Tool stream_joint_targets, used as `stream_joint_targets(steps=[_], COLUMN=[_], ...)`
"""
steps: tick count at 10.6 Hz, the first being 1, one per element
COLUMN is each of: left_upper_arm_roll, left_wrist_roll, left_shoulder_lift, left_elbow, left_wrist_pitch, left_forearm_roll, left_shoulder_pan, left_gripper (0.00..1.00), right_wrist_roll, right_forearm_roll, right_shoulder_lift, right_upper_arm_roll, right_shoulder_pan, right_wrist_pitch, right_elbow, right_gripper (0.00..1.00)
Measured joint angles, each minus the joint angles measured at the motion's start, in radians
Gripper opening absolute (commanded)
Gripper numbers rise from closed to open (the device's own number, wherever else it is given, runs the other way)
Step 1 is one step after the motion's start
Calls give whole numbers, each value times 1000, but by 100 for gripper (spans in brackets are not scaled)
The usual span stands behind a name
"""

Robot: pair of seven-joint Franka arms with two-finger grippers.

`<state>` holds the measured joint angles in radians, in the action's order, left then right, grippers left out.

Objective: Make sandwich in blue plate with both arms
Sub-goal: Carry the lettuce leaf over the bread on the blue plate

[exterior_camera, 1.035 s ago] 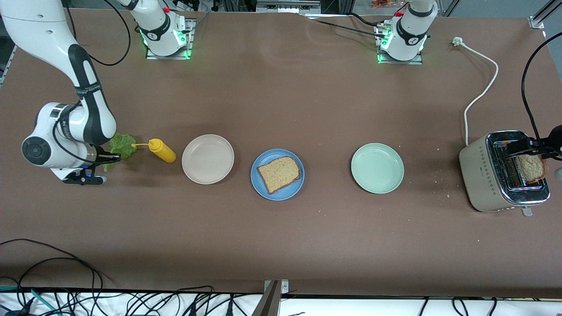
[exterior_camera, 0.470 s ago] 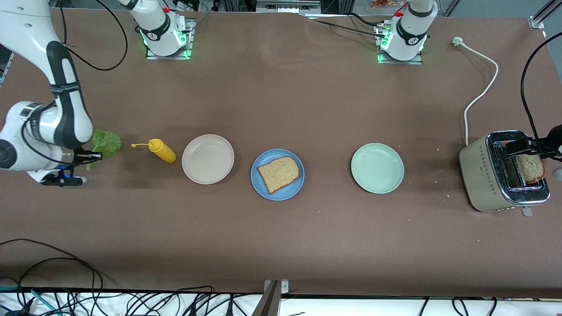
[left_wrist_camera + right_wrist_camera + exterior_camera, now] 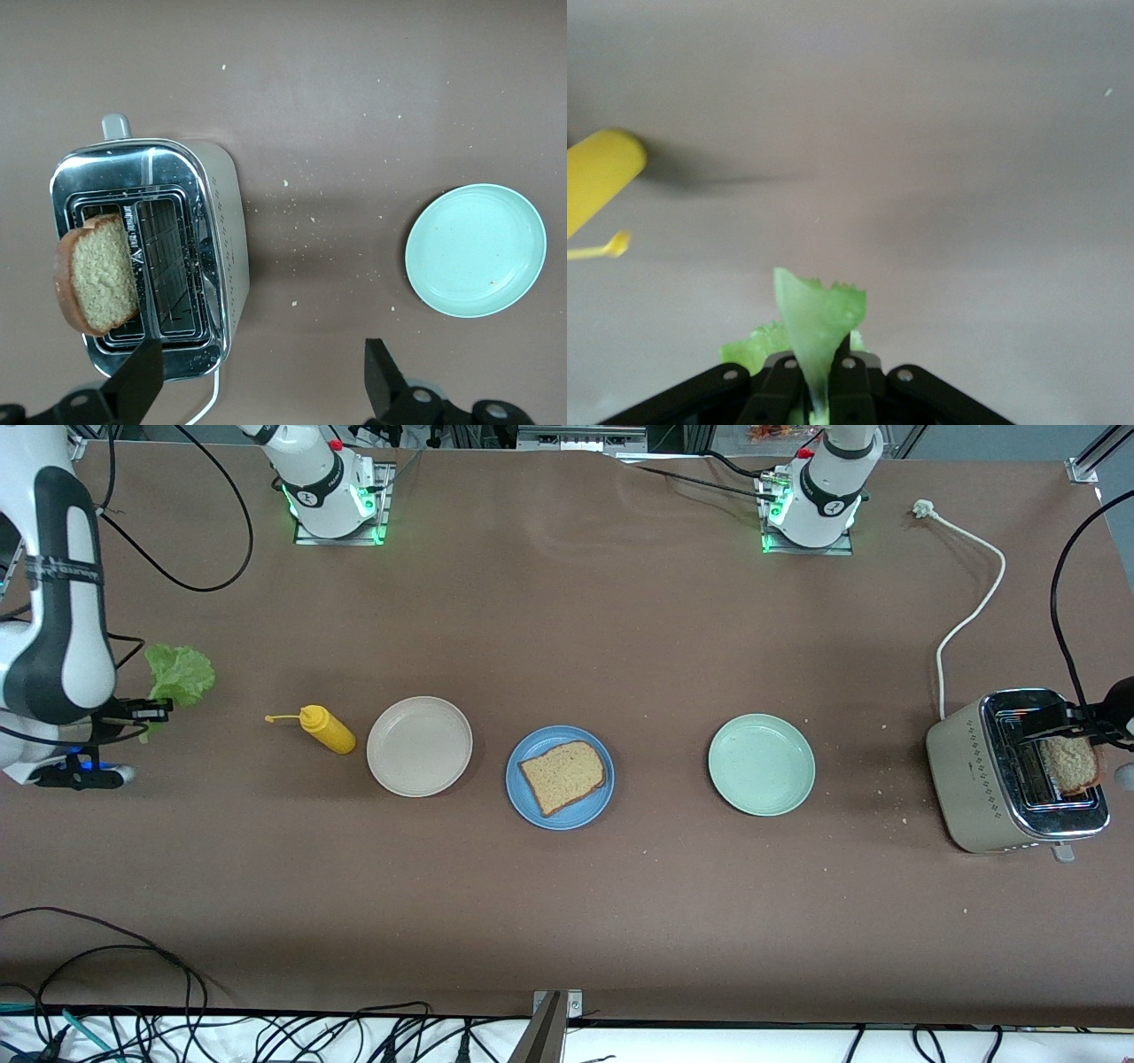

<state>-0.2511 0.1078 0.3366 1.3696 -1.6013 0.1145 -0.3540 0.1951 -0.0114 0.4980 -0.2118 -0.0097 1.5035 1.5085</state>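
A blue plate (image 3: pixel 580 810) lies mid-table with one brown bread slice (image 3: pixel 564 775) on it. Above the table at the right arm's end, my right gripper (image 3: pixel 151 710) is shut on a ruffled green lettuce leaf (image 3: pixel 180 673). The right wrist view shows the lettuce leaf (image 3: pixel 816 323) pinched in the right gripper (image 3: pixel 818 385). A second bread slice (image 3: pixel 1070 762) leans out of a toaster slot (image 3: pixel 1028 766). My left gripper (image 3: pixel 1063 726) hovers over the toaster, open. In the left wrist view that bread slice (image 3: pixel 96 285) sits clear of the left gripper (image 3: pixel 261 385), whose fingers are spread wide.
A yellow squeeze bottle (image 3: pixel 326 728) lies beside a beige plate (image 3: pixel 419 746). A pale green plate (image 3: pixel 761 764) stands between the blue plate and the toaster (image 3: pixel 970 771). The toaster's white cord (image 3: pixel 974 602) runs toward the left arm's base. Crumbs dot the table near the toaster.
The right arm has lifted the lettuce leaf and carried it away from the yellow bottle, toward the right arm's end of the table. The left arm has not moved.
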Motion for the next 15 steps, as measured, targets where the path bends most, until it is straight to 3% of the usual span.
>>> stream_joint_targets(steps=[4, 8, 12, 15], left_upper_arm_roll=[0, 0, 0, 0], left_wrist_roll=[0, 0, 0, 0], left_shoulder_lift=[0, 0, 0, 0], left_elbow=[0, 0, 1, 1], left_wrist_pitch=[0, 0, 0, 0], left_forearm_roll=[0, 0, 0, 0], left_shoulder_pan=[0, -1, -2, -3], left_gripper=[100, 100, 100, 100], right_wrist_roll=[-52, -352, -668, -903], right_forearm_roll=[-93, -122, -138, -236], right_shoulder_lift=[-48, -64, -54, -1], right_upper_arm_roll=[16, 140, 297, 334], right_shoulder_pan=[3, 75, 151, 193], right_wrist_pitch=[-218, -237, -118, 65], right_elbow=[-88, -154, -160, -160], right_gripper=[0, 0, 0, 0])
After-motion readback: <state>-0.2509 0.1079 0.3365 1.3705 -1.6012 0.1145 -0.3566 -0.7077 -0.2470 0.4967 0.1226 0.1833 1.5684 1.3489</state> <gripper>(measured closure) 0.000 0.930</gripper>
